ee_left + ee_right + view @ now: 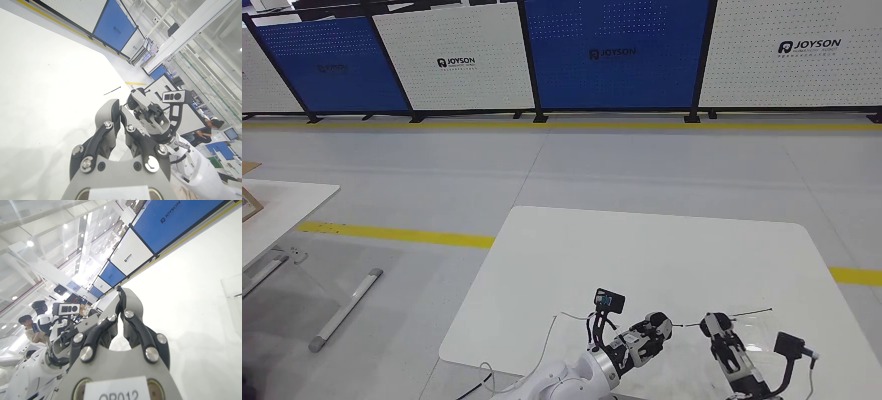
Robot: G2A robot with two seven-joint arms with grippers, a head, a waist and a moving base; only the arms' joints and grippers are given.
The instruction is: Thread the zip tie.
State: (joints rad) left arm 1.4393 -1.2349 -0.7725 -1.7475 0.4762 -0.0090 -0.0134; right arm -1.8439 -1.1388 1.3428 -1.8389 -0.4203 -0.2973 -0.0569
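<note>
1 zip tie (119, 288) in R claw (121, 296)

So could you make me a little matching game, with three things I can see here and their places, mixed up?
Things:
1. loose zip tie
2. held zip tie
3. yellow line

Places:
A. on the floor beyond the table
B. pinched in the right tool
C. lying flat on the white table

Pairs: 1-C, 2-B, 3-A
</note>
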